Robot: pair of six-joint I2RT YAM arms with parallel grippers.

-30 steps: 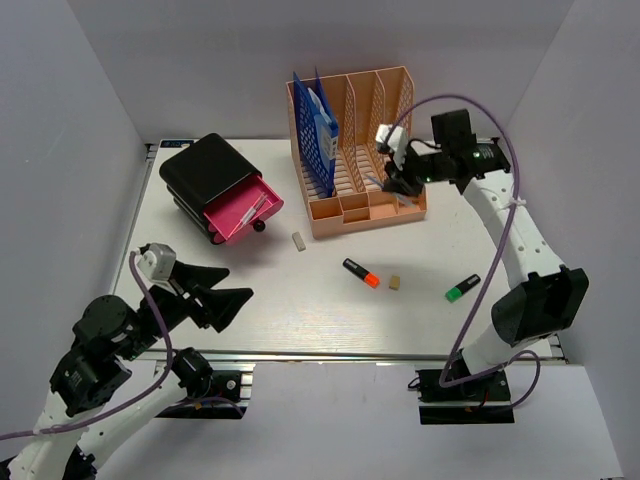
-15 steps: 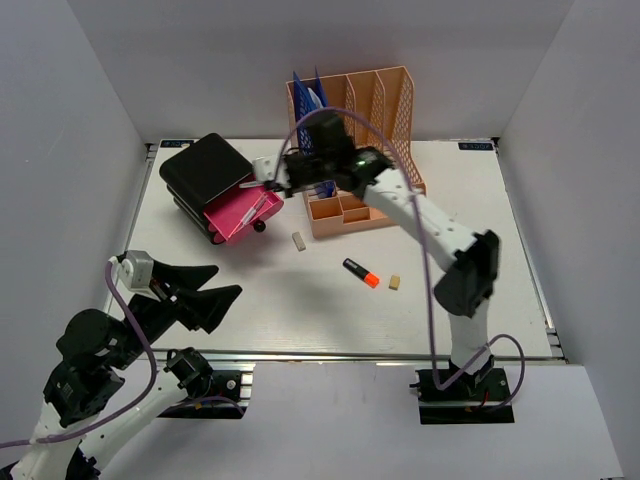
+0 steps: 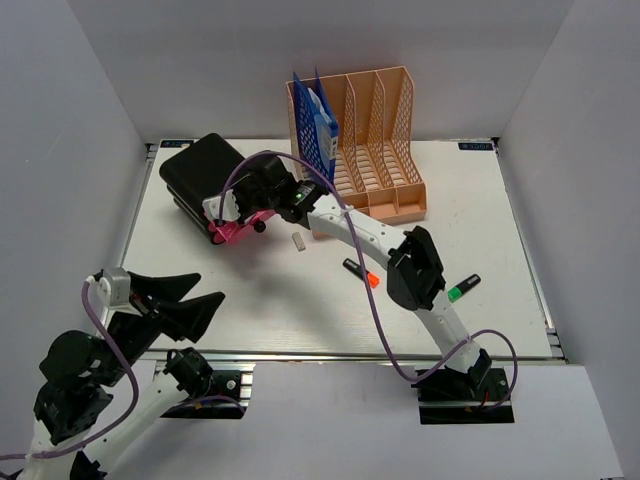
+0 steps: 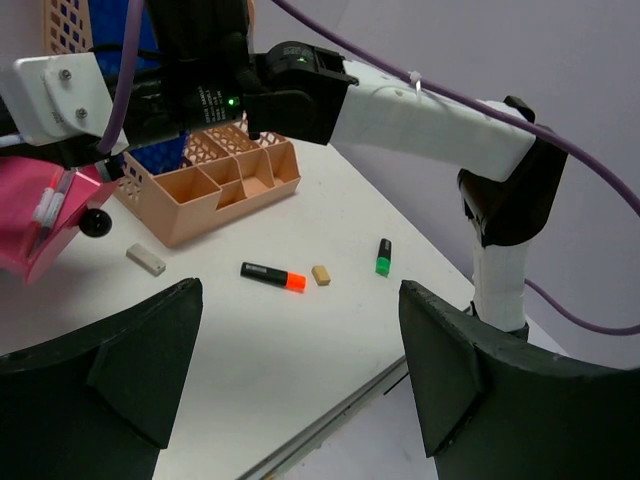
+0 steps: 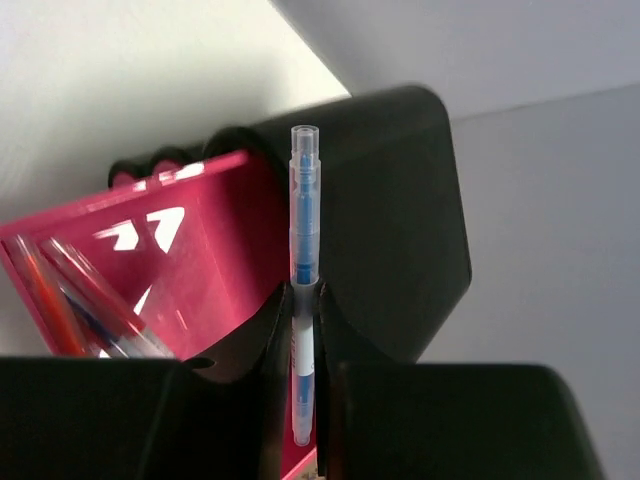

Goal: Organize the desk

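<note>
I am working the right arm across to the far left of the bench (image 3: 470, 200), where the black drawer unit (image 3: 200, 170) is standing with its pink drawer (image 5: 215, 260) pulled out. The right gripper (image 5: 303, 300) is pinching a clear pen with a blue core (image 5: 304, 215), holding it roughly level above the drawer, which already has a few pens lying in it. The left gripper (image 3: 208, 290) is hanging spread wide and empty near the bench's near left edge.

I am judging this to be the drop-off step for the pen. Next I am planning to lower it and lay it flat along the drawer before letting go, so that it is not catching the front lip or bouncing out. An orange highlighter (image 3: 360, 273), a green highlighter (image 3: 461, 289) and a white eraser (image 3: 298, 240) are lying loose on the bench, waiting for later pickups.
</note>
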